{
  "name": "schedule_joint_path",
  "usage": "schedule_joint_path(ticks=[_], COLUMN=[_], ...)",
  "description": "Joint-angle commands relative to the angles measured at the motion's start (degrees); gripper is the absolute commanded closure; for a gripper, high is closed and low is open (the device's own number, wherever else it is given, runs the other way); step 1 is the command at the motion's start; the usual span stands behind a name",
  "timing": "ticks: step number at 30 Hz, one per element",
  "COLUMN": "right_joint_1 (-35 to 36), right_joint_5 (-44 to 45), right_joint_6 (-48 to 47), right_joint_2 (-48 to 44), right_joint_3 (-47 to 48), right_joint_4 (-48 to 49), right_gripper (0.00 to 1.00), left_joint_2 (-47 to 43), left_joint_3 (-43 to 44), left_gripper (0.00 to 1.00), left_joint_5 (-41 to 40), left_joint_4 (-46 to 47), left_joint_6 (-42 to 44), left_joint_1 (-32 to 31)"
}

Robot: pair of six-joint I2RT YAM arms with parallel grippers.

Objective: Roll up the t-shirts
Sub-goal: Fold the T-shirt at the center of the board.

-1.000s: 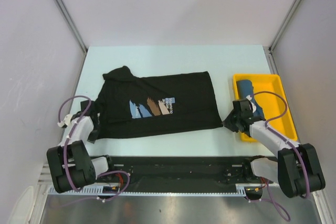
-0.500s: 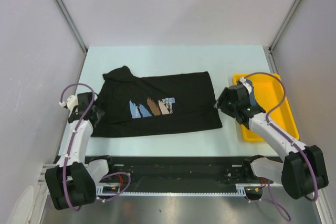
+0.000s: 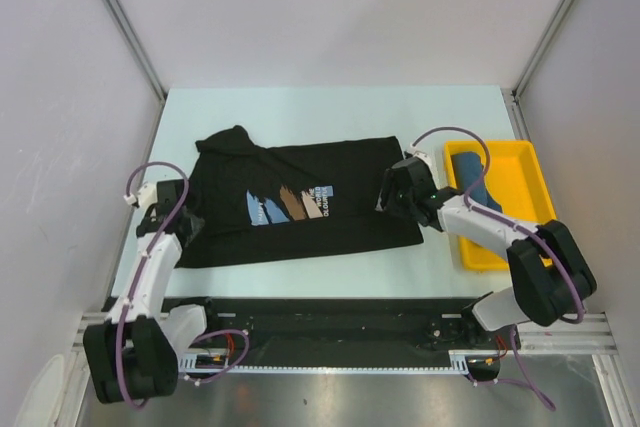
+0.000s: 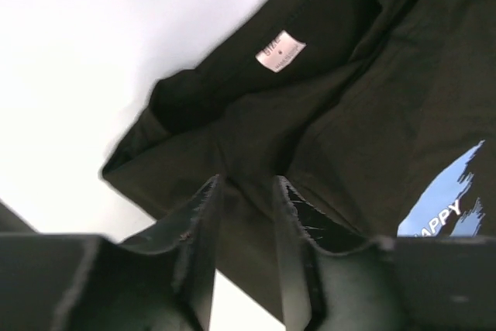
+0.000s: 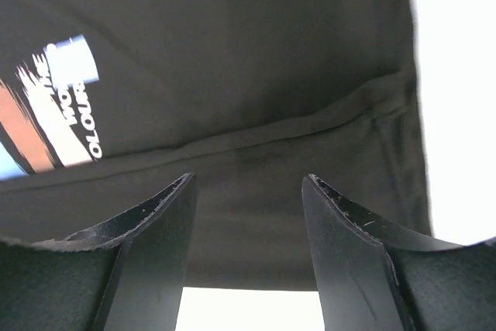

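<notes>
The black t-shirt (image 3: 300, 197) lies spread flat on the table, its blue, brown and white print (image 3: 290, 205) facing up. My left gripper (image 3: 188, 219) hangs over its left edge near the collar. In the left wrist view that gripper (image 4: 246, 184) has a narrow gap, with the black t-shirt (image 4: 349, 98) lying flat beneath it. My right gripper (image 3: 386, 195) is over the shirt's right side. The right wrist view shows the gripper (image 5: 248, 184) wide open above the hem of the shirt (image 5: 232, 52). The teal t-shirt (image 3: 468, 169) lies rolled in the yellow tray (image 3: 505, 150).
The pale table (image 3: 300, 107) is bounded by white walls and slanted metal posts (image 3: 120, 17) at left and right. A black rail (image 3: 330, 319) runs along the near edge between the arm bases. The right arm's cable (image 3: 450, 132) loops over the tray.
Both grippers left the shirt's near corners and moved farther up its sides. The right arm swung left from the tray onto the hem, and its jaws opened.
</notes>
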Motion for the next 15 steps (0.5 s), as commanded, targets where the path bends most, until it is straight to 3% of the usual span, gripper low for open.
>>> schedule_joint_path(ticks=[1, 8, 15], right_joint_1=[3.6, 8.4, 9.4], right_joint_5=[-0.6, 0.2, -0.4], right_joint_6=[-1.7, -2.1, -3.0], right_joint_2=[2.5, 6.7, 8.5], right_joint_3=[1.7, 1.6, 1.6], right_joint_4=[5.0, 6.2, 7.5], right_gripper=[0.39, 0.38, 0.38], left_joint_2=[6.5, 8.0, 11.3], left_joint_3=[0.9, -2.5, -2.0], left_gripper=[0.65, 0.51, 0.58], left_joint_5=[3.9, 9.6, 11.6], left_joint_4=[4.6, 11.6, 14.5], left_joint_6=[1.6, 3.4, 3.0], left_joint_1=[-0.3, -0.3, -0.7])
